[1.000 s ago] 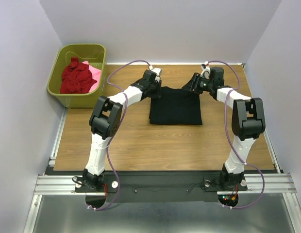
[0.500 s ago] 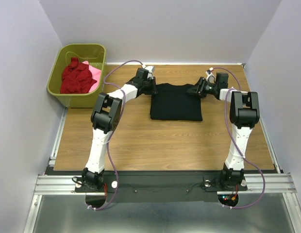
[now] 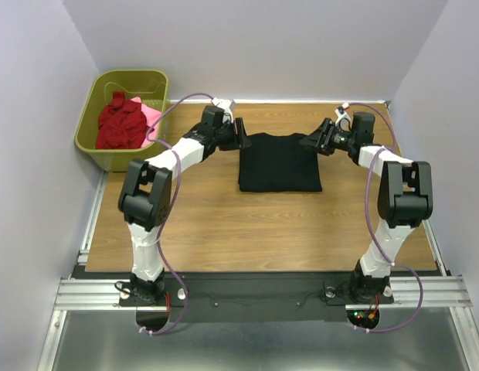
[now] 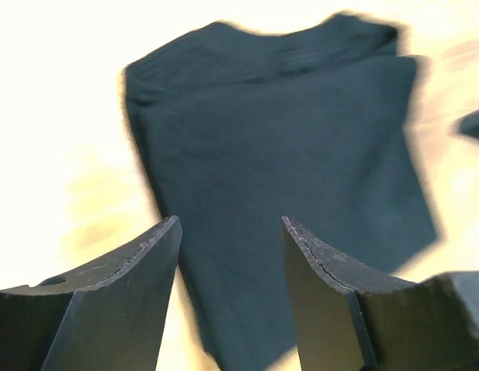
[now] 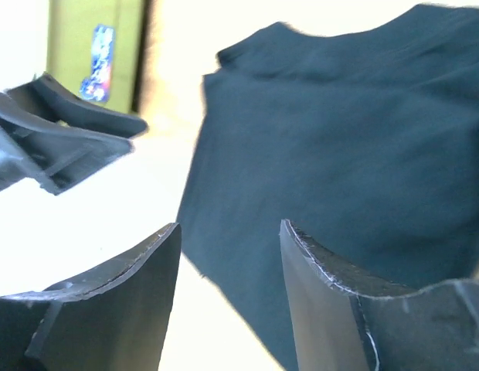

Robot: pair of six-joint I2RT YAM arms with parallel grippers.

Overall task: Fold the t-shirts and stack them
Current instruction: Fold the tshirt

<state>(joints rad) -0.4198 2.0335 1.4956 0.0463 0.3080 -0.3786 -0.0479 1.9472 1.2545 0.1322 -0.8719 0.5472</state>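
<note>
Folded black t-shirt (image 3: 280,162) lies flat at the far centre of the table (image 3: 224,224), near-square, collar towards the far edge. Left hand (image 4: 230,220) and right hand (image 5: 229,226) flank its far corners, fingers apart and holding nothing. The olive-green basket (image 3: 86,116) at far left holds a dark red shirt (image 3: 120,125) and a pink shirt (image 3: 151,116).

The left arm (image 3: 151,202) and right arm (image 3: 398,193) look alike, with smooth white links joined by chunky black motor housings. A thin purple cable (image 3: 185,96) runs in loose loops along each one. Small red and green lights (image 3: 360,314) glow at the foot of the right arm. The left tool (image 4: 230,224) and right tool (image 5: 228,226) each have two matte, dark grey fingers (image 4: 108,309) with scuffed, chipped inner edges.
</note>
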